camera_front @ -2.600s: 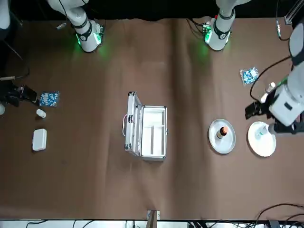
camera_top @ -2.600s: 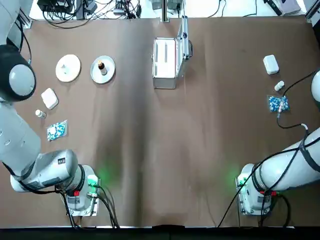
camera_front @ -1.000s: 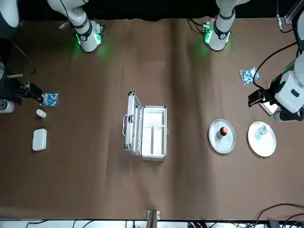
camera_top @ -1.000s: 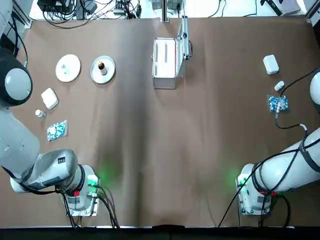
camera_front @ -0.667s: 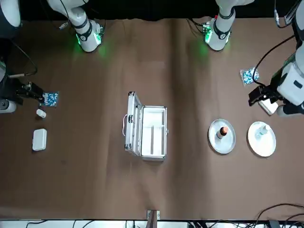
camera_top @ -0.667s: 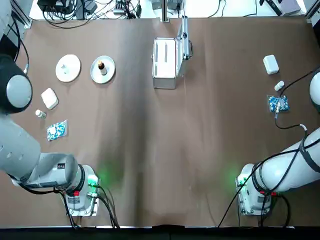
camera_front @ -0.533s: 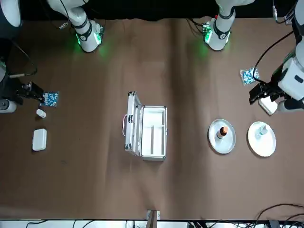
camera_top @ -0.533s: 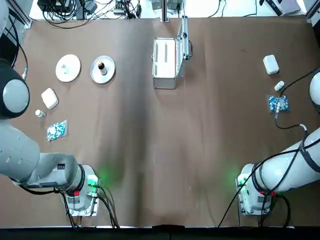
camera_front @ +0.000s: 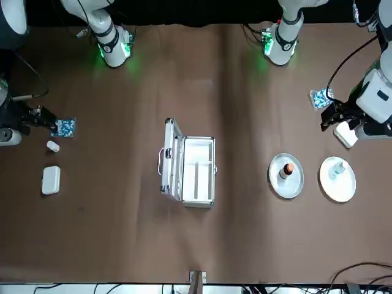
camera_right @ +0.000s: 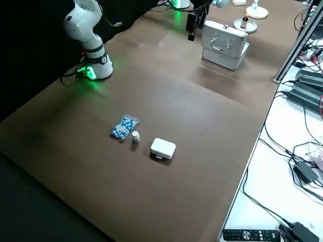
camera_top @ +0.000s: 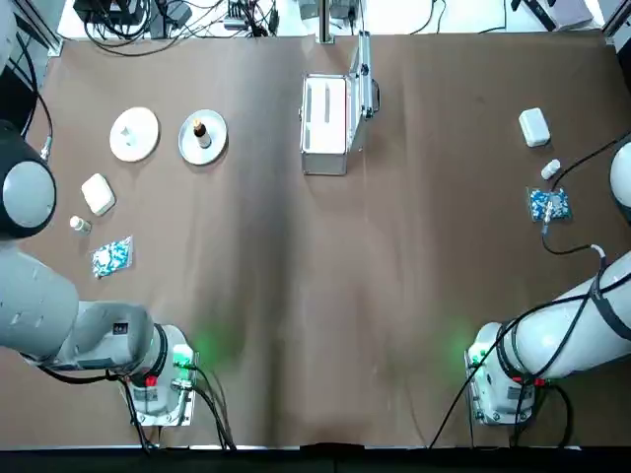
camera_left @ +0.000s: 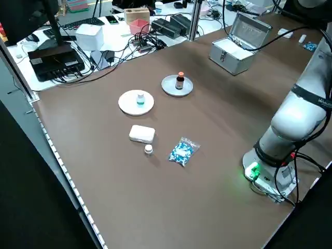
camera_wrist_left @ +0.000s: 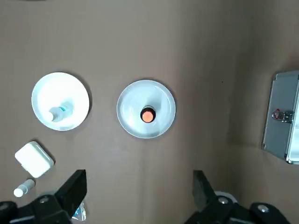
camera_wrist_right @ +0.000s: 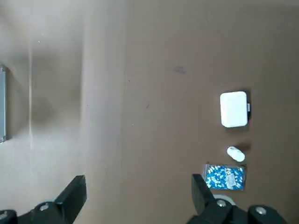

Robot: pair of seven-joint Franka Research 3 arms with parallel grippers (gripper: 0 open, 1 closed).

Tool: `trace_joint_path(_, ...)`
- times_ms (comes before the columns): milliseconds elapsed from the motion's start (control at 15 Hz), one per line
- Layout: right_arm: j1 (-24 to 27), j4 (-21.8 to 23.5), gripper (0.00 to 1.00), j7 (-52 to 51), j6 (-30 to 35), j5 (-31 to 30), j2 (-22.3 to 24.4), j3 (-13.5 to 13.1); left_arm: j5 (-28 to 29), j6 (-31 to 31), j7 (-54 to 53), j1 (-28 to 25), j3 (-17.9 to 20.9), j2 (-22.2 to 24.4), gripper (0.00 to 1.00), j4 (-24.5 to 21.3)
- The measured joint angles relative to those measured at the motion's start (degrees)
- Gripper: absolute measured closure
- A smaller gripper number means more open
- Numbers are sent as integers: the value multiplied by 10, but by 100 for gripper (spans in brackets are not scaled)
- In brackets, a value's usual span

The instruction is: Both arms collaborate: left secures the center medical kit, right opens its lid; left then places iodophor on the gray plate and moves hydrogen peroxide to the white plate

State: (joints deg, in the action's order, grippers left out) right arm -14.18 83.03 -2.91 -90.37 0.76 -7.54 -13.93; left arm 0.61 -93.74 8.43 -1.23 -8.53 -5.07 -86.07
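top: overhead | front: opposite, facing robot | sides: raised diag | shared: medical kit point(camera_top: 333, 124)

The medical kit point(camera_top: 325, 126), a small silver-white metal case with ribbed sides, sits at the far centre of the tabletop point(camera_top: 394, 276) with its lid point(camera_top: 365, 74) raised upright on the right side, its slim handle facing outward. To its left lie two round plates side by side, well apart from the case. On the rimmed gray plate point(camera_top: 189, 146), the nearer one to the kit, the brown iodophor point(camera_top: 200, 129) bottle stands upright, and on the flat white plate point(camera_top: 135, 120) farther left stands the small white hydrogen peroxide point(camera_front: 335, 172) bottle.
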Motion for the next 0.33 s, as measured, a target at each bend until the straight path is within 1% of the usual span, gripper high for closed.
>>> trace_joint_path(333, 1, 0, 0, 0, 3, 0, 4, -5, 0, -2, 0, 2, 0, -4, 0, 0)
